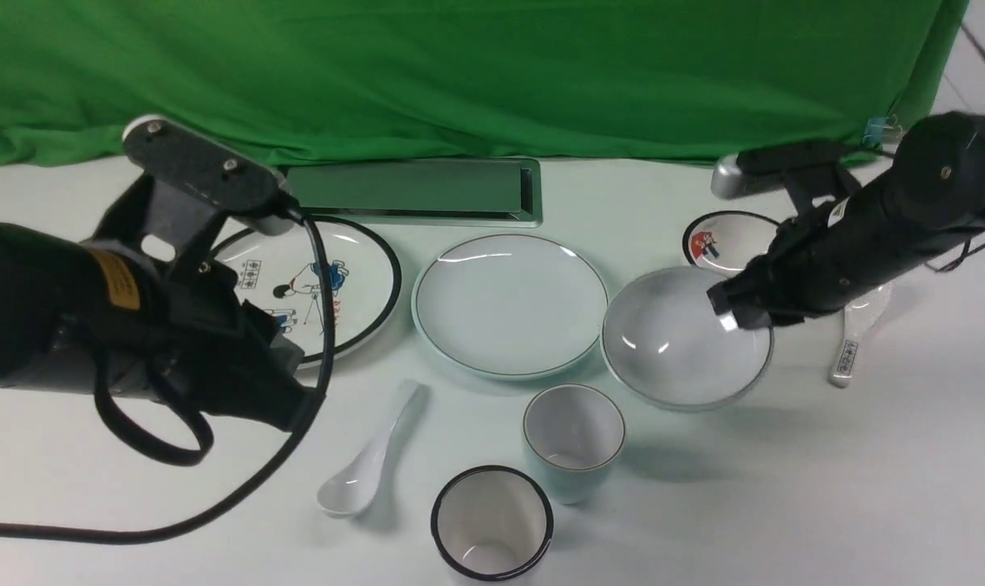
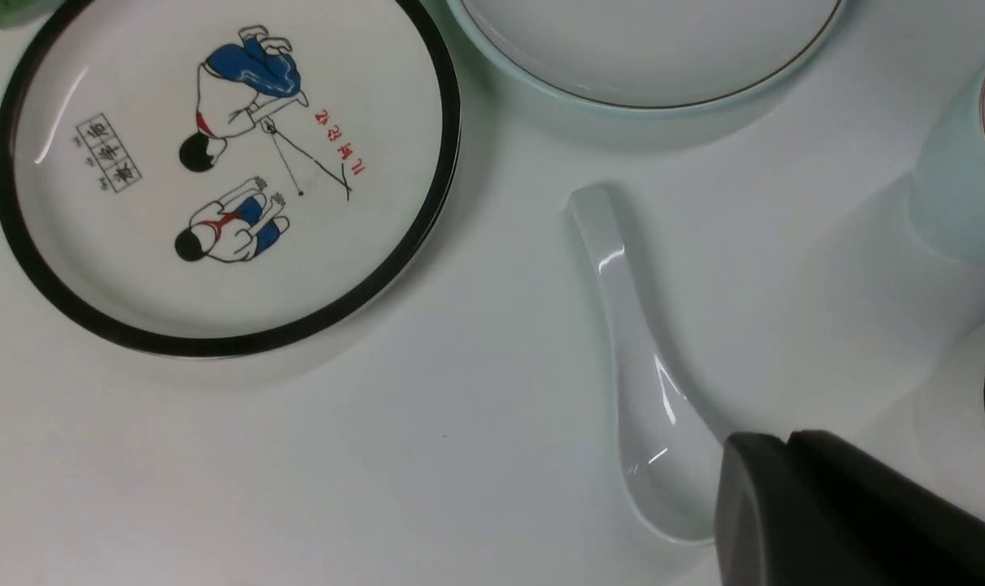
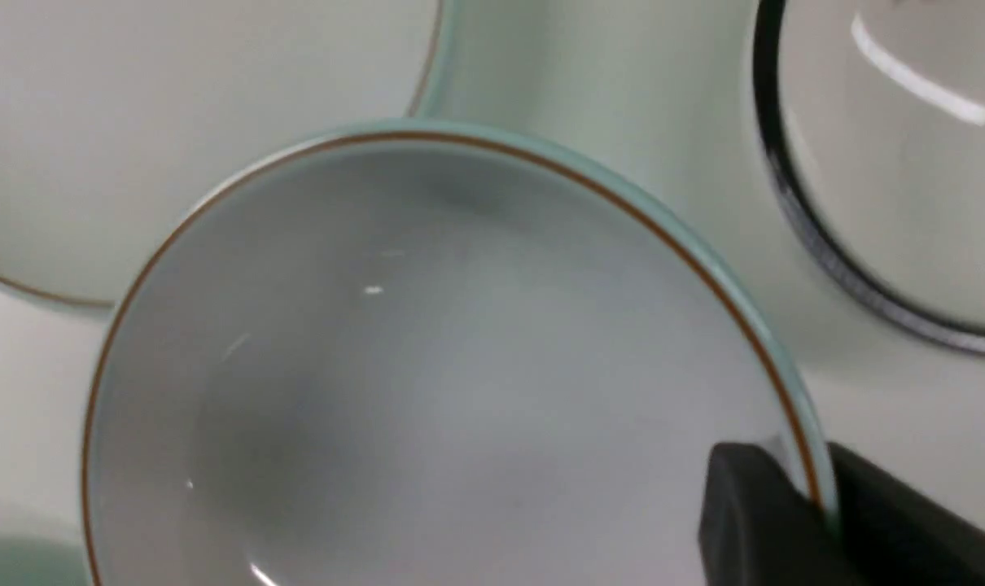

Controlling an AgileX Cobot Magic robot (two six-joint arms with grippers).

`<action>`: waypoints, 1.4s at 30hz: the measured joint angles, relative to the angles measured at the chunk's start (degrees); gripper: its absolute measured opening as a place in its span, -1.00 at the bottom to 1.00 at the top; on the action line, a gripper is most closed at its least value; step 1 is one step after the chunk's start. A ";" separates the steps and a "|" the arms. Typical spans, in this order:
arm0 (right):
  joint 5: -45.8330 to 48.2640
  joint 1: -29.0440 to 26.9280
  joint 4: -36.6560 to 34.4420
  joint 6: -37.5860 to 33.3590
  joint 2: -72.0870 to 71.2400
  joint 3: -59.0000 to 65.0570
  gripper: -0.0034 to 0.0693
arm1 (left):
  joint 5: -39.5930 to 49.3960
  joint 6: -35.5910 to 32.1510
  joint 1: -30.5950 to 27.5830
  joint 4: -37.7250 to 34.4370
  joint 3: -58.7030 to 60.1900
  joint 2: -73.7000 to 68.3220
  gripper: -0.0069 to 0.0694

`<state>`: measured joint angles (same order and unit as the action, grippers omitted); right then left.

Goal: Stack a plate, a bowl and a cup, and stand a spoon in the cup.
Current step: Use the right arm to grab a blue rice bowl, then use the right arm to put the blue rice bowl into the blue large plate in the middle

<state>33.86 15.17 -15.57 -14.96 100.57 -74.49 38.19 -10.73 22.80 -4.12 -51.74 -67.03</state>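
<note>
The plain pale plate (image 1: 510, 303) lies at the table's middle. Just right of it the wide pale bowl (image 1: 681, 342) hangs tilted off the table. My right gripper (image 1: 733, 313) is shut on the bowl's right rim, one finger inside and one outside, as the right wrist view shows on the bowl (image 3: 427, 366) under the gripper (image 3: 818, 496). The pale cup (image 1: 574, 439) stands in front of the plate. The plain white spoon (image 1: 370, 456) lies left of the cup. My left gripper (image 2: 785, 443) hovers shut and empty beside the spoon (image 2: 639, 391).
A black-rimmed cartoon plate (image 1: 362, 281) lies at the left, partly behind my left arm. A black-rimmed cup (image 1: 492, 521) stands at the front. A small black-rimmed picture bowl (image 1: 724, 240) and a printed spoon (image 1: 851, 342) lie behind my right arm. A green tray (image 1: 415, 191) sits at the back.
</note>
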 joint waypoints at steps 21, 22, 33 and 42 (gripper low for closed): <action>0.27 10.41 -0.84 8.62 22.95 -28.51 -0.72 | -1.91 -0.13 0.00 2.18 0.00 0.00 -0.89; 0.00 10.41 -0.84 9.32 23.54 -28.51 -0.72 | -1.91 -0.13 0.00 2.50 0.00 0.00 -0.89; -1.06 10.41 -0.73 10.43 25.38 -29.33 -0.26 | -2.15 -0.13 0.00 3.66 0.00 0.00 -0.89; 26.17 10.41 -0.60 0.20 23.46 -39.45 0.63 | -1.62 -0.08 0.00 4.12 0.00 0.00 -0.89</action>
<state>60.03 25.58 -16.17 -14.77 124.03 -113.93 36.57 -10.80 22.80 0.00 -51.74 -67.03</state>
